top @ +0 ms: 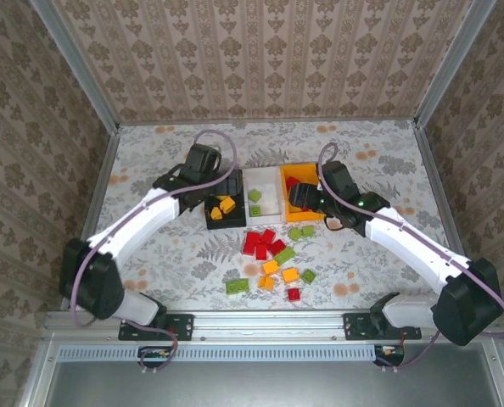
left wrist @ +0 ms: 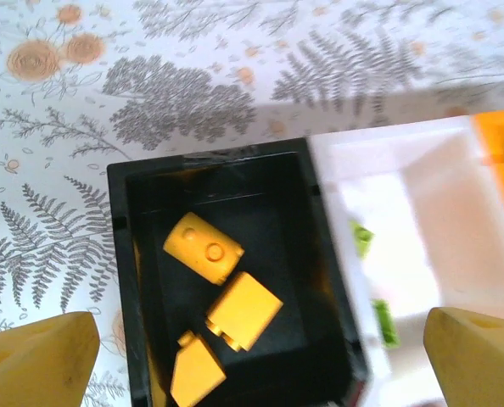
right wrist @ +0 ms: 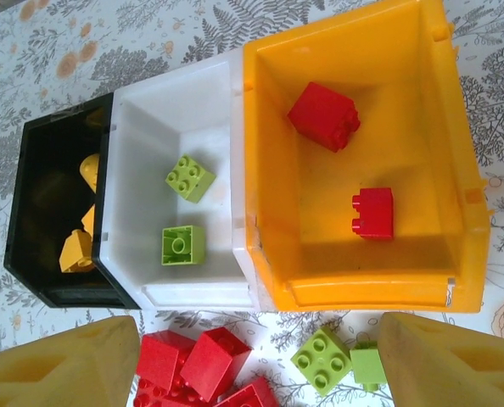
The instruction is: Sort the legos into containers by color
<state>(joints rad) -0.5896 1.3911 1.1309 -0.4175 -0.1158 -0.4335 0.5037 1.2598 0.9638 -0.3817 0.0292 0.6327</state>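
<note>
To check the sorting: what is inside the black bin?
Three orange-yellow bricks lie in the black bin. In the top view the left arm covers its far part.

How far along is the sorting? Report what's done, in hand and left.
Done: three orange-yellow bricks in the black bin, two green bricks in the white bin, two red bricks in the orange bin. In hand: nothing; the left gripper hangs open over the black bin, the right gripper part open over the orange bin. Left: a dozen or so loose bricks of all three colors on the table.
</note>
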